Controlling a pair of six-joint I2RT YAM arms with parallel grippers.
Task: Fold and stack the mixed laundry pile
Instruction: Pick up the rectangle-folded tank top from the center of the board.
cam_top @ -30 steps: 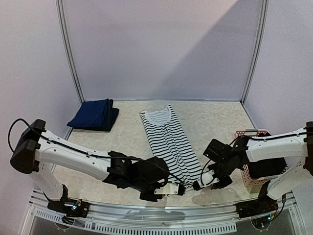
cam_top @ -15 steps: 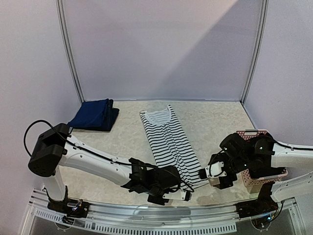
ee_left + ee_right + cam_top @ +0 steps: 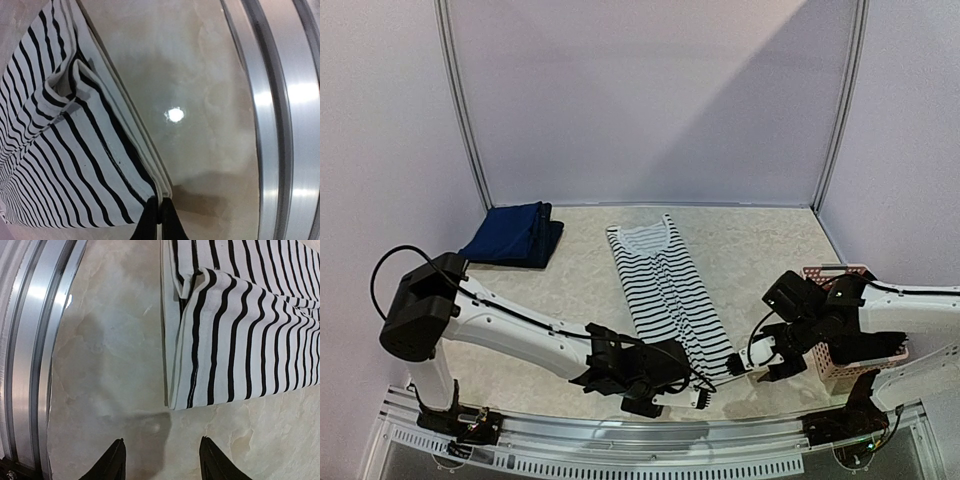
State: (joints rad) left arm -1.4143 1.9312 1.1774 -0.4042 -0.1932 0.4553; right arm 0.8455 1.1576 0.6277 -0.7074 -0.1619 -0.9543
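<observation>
Your left hand [image 3: 160,212] is pinched fully closed on the near hem corner of the black-and-white striped tank top [image 3: 665,285], with the layered edge of the cloth caught right between its dark fingertips, low over the table [image 3: 770,250] and close to the metal rail [image 3: 280,125] along the near edge. Your right hand [image 3: 162,450] has nothing in it: its two fingers stand apart over bare table, just short of the other hem corner, and no cloth lies between them. The tank top itself lies folded lengthwise into a narrow strip that runs from the far middle of the table, where the neckline is, down and toward the near right, where the hem ends between your two hands. In both wrist views the hem end shows a small rumpled fold near the corner, while the rest of the strip lies fairly flat. A folded navy piece [image 3: 510,237] sits at the far left of the table, well apart from the tank top. The pink slotted basket [image 3: 830,372] stands at the right edge, beside and partly behind your right arm
</observation>
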